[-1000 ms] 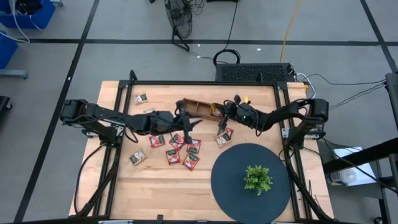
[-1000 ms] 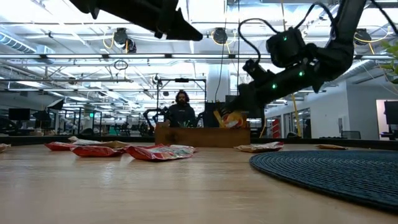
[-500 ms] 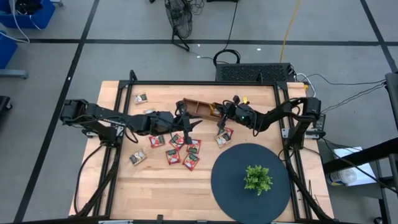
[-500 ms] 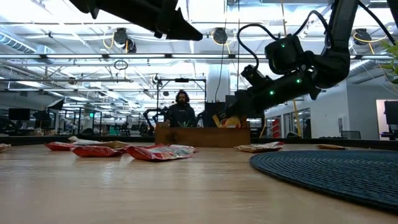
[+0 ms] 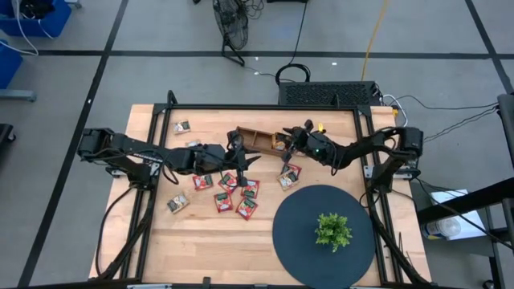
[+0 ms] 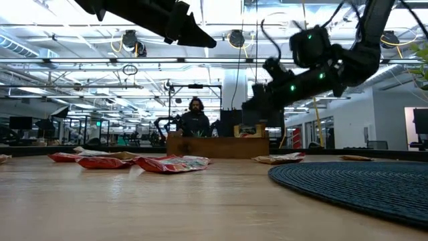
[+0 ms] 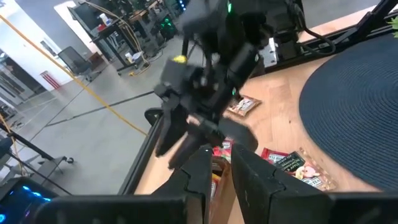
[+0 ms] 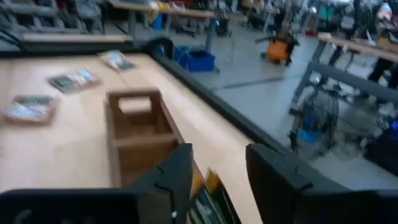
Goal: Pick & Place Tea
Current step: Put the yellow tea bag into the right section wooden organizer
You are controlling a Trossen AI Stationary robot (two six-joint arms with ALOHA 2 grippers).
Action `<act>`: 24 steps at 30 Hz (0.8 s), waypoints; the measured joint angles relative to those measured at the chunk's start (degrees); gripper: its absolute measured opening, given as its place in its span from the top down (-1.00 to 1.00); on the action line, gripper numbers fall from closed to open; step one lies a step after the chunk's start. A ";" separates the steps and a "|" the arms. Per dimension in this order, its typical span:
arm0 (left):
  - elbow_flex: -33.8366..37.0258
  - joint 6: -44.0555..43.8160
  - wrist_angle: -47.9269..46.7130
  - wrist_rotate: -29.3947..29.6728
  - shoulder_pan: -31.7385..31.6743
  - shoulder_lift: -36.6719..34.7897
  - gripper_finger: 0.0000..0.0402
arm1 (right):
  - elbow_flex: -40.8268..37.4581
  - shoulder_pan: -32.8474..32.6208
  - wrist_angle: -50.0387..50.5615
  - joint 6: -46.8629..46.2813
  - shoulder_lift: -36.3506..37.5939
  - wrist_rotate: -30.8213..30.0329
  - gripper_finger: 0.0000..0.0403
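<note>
High view: right gripper (image 5: 287, 138) spread above brown wooden tray (image 5: 255, 139)'s end compartment; left gripper (image 5: 242, 160) nearly pressed together, just beside.

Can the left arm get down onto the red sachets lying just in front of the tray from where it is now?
Probably yes. The left gripper hangs right above the red sachets, and nothing lies between them. The right gripper is busy at the wooden tray, off to the side, so the way down looks free.

Grey floor (image 5: 64, 96) crossed by dark lines, ceiling lamps (image 6: 130, 41) overhead (a person (image 6: 194, 115) sits beyond)
</note>
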State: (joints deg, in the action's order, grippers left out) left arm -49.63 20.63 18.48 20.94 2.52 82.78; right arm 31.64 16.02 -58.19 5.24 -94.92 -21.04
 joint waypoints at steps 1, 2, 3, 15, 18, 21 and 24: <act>0.00 0.00 -0.04 0.09 0.00 -0.02 0.67 | 0.00 -0.42 0.23 0.06 1.35 0.06 0.29; 0.00 -0.04 -0.14 0.11 0.00 -0.01 0.67 | 0.04 -0.84 0.68 0.25 2.66 0.07 0.28; 0.00 -0.18 -0.28 0.12 0.00 0.00 0.67 | 0.45 -1.27 2.38 0.54 4.11 0.16 0.28; 0.00 1.79 -1.71 0.12 -0.15 0.00 0.67 | 23.06 -2.52 59.43 3.05 7.66 12.07 0.97; 0.00 1.50 -2.36 0.27 -0.37 0.00 0.67 | 26.11 -2.22 62.56 4.02 5.13 12.39 1.00; 0.00 1.09 -3.05 0.46 -0.37 0.00 0.67 | 27.34 -1.98 64.92 4.43 2.33 12.29 1.00; 0.00 0.04 -3.04 0.55 -0.37 0.00 0.67 | 27.34 -1.45 65.15 4.46 -0.67 12.28 1.00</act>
State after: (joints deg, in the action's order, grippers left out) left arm -49.63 20.66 15.44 21.50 2.15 82.78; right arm 58.98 14.57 6.97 9.69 -95.58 -8.75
